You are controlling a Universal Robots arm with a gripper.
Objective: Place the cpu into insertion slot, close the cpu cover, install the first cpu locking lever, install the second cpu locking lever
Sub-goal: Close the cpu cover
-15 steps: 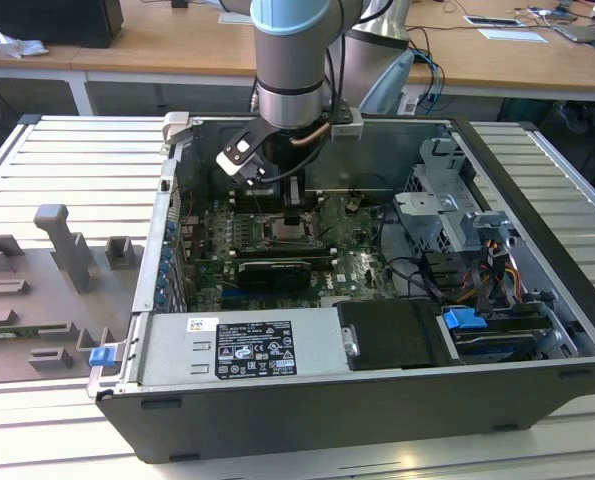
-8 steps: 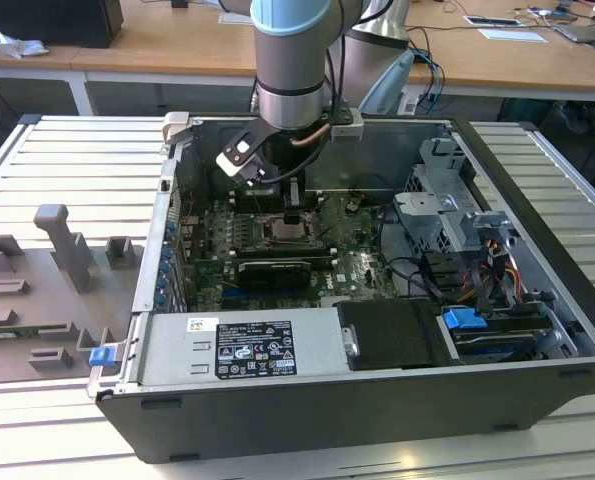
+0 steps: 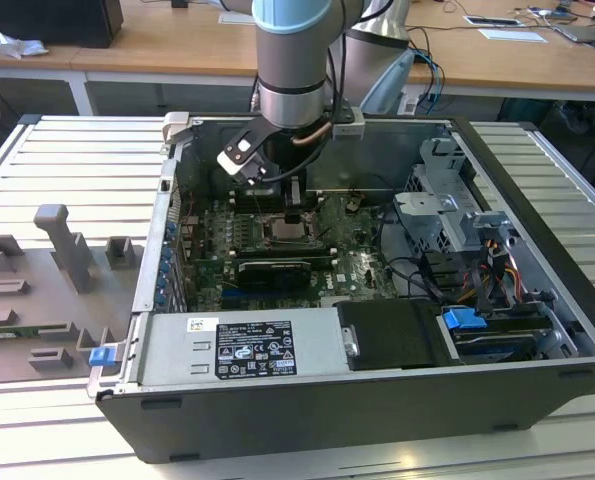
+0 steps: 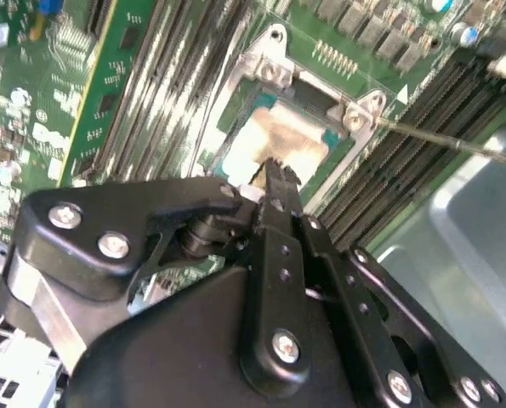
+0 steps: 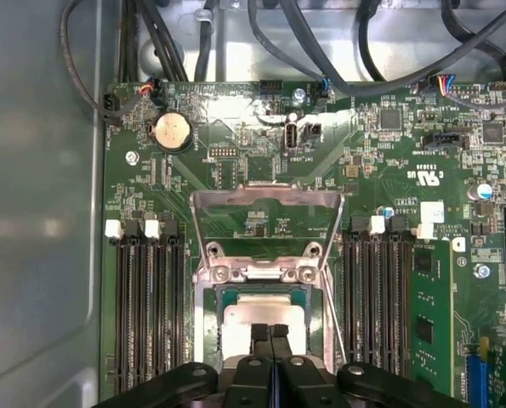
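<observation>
The cpu (image 5: 265, 316), a pale silvery-beige square, lies flat in the insertion slot (image 5: 208, 327) on the green motherboard. The cpu (image 4: 280, 140) also appears in the second wrist view. My gripper (image 5: 271, 330) hangs just above the chip's near edge, fingers shut together with nothing between them. Those closed fingertips (image 4: 276, 174) sit over the chip. The cpu cover (image 5: 266, 201), a thin silvery frame, stands swung up from its hinge behind the slot. One thin locking lever (image 4: 448, 142) sticks out free beside the socket. In the exterior view my gripper (image 3: 293, 212) reaches down into the open case over the socket (image 3: 295, 236).
Black memory slots (image 5: 146, 314) flank the socket on both sides. A long black expansion card (image 3: 274, 270) lies in front of it. A drive cage (image 3: 447, 205) and cables fill the exterior view's right, a power supply (image 3: 242, 350) the front. A grey fixture (image 3: 62, 250) stands outside the case.
</observation>
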